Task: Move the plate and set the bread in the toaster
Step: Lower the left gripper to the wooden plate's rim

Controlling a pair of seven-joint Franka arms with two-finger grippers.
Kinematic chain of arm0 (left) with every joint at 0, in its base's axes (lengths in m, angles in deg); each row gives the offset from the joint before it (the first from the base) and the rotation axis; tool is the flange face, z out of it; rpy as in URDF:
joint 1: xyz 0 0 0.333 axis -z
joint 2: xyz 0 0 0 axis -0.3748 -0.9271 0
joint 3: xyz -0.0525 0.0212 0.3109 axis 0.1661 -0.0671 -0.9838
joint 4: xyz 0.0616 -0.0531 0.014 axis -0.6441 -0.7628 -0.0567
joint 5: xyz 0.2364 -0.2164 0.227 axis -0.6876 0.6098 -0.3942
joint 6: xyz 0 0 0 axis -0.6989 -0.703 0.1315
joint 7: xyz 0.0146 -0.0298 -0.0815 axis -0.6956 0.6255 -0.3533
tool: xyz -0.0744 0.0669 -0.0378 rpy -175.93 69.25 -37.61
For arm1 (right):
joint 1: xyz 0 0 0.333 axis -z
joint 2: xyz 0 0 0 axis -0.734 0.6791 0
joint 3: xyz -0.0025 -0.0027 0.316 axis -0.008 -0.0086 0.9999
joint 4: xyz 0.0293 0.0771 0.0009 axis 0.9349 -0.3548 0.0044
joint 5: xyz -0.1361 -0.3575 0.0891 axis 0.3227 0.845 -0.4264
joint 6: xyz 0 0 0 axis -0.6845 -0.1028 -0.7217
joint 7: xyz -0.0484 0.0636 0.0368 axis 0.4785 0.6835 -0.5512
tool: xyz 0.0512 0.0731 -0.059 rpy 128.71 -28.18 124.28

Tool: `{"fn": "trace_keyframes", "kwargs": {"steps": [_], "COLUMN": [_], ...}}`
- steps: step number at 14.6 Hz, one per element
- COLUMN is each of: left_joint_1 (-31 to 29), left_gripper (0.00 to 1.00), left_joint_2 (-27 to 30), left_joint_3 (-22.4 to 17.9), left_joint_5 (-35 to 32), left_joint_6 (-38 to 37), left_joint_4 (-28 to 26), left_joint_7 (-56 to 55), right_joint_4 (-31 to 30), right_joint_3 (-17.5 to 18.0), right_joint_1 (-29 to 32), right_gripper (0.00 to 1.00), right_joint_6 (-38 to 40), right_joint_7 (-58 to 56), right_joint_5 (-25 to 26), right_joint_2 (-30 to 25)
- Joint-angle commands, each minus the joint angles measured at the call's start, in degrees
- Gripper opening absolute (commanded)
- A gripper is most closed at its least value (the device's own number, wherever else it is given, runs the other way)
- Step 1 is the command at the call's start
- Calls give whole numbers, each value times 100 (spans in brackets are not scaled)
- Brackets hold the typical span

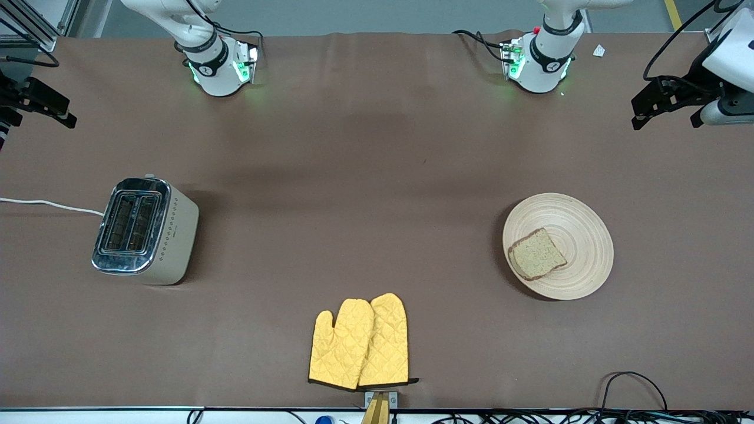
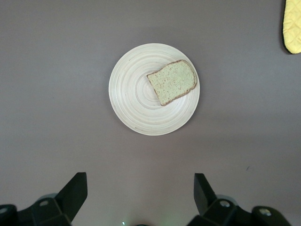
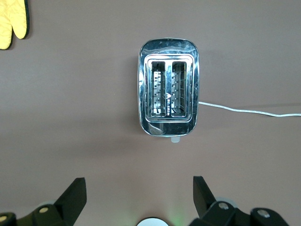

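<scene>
1. At the front view's left edge, upper part, the right gripper (image 1: 35, 106) hangs raised over the table's right-arm end; in its wrist view its fingers (image 3: 75, 195) stand spread wide, holding nothing.
2. The toaster (image 1: 147, 232) sits at mid-left of the front view, its 2 slots empty, its white cord (image 1: 47, 205) trailing to the frame's left edge.
3. A pair of yellow oven mitts (image 1: 360, 344) lies at bottom centre.
4. The plate (image 1: 574, 221) rests at mid-right, with the bread (image 1: 536, 254) lying flat on it.
5. At the upper right edge, the left gripper (image 1: 668, 109) hovers raised, fingers (image 2: 73, 190) wide apart, empty.
</scene>
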Motion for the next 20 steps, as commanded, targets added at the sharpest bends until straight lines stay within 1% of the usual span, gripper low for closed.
{"fn": "trace_keyframes", "kwargs": {"steps": [1,3,4,5,6,7,9,12,16,19,20], "left_joint_1": [-9,-18,-70,-140,-289,-586,-1289,-1967,-2565,-2996,-3067], "left_gripper": [100,100,100,100,100,100,100,100,100,100,95], "left_joint_2": [-171,-355,-504,-592,-750,-960,-1496,-2234,-3096,-3930,-4168], "left_joint_3": [2,-32,-198,-365,-480,-525,-525,-525,-525,-525,-525], "left_joint_5": [-19,-45,25,130,409,751,1525,2027,2722,3354,3487], "left_joint_6": [-26,-26,-52,-61,-62,-44,122,517,983,1300,1309], "left_joint_4": [228,359,473,448,405,361,351,343,141,158,184], "left_joint_7": [42,42,68,207,548,847,1244,2323,3352,4836,5067], "right_joint_4": [-4,-4,4,-4,4,4,-4,-4,-4,-13,-13], "right_joint_3": [6,-3,-3,-3,6,6,15,15,15,15,15], "right_joint_1": [4,4,4,4,4,-5,-23,-23,-14,-14,-14], "right_gripper": [100,100,100,100,100,100,100,100,100,100,100], "right_joint_6": [3,-6,-6,3,-6,-6,-6,-6,3,29,29], "right_joint_7": [-1,-1,-1,-1,7,8,8,8,8,8,8], "right_joint_5": [-24,-24,-24,-24,-24,-24,-24,-24,-24,-24,-24], "right_joint_2": [-63,-63,-63,-63,-63,-63,-63,-54,-63,-63,-63]}}
